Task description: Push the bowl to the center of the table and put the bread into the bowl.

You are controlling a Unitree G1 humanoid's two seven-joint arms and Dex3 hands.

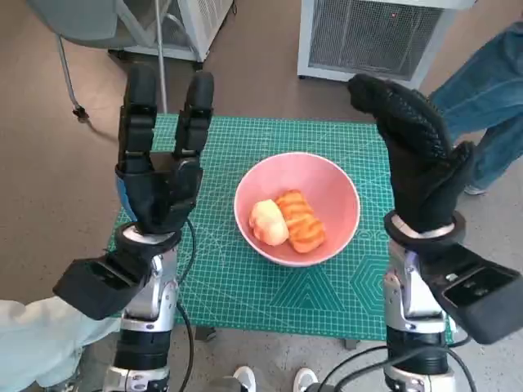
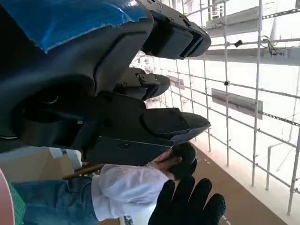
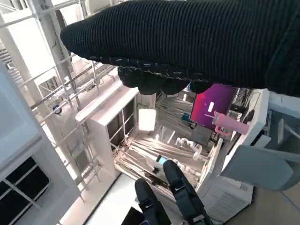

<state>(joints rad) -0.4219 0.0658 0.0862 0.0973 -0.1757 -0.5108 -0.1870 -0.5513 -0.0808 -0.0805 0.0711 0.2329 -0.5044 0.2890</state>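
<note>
the pink bowl (image 1: 298,208) stands upright on the green cutting mat (image 1: 245,286) that covers the tabletop, roughly midway between the mat's left and right edges and about midway between its far and near edges. inside the bowl lie two pieces of bread, touching each other: a pale, rounded bread piece (image 1: 268,222) toward the left wall of the bowl, and an orange-brown ridged bread piece (image 1: 301,220) beside it toward the middle. both rest on the bowl's floor, below the rim.

the left hand (image 1: 159,155) is raised above the left edge of the mat, well apart from the bowl. its black fingers (image 1: 194,110) point up toward the far edge, spread and straight, and hold nothing. in the left wrist view the same fingers (image 2: 164,124) extend apart with nothing between them, and the gloved tips of the other hand show at the picture's lower edge.

the right hand (image 1: 413,159) is raised above the right edge of the mat, just beside the bowl's right rim but not touching it. the glove stands flat and extended, fingers together and pointing up, with nothing in it. in the right wrist view the glove (image 3: 187,42) crosses the picture as a dark band and carries nothing.

a person's leg in blue jeans (image 1: 490,106) shows beyond the far right corner of the mat.
</note>
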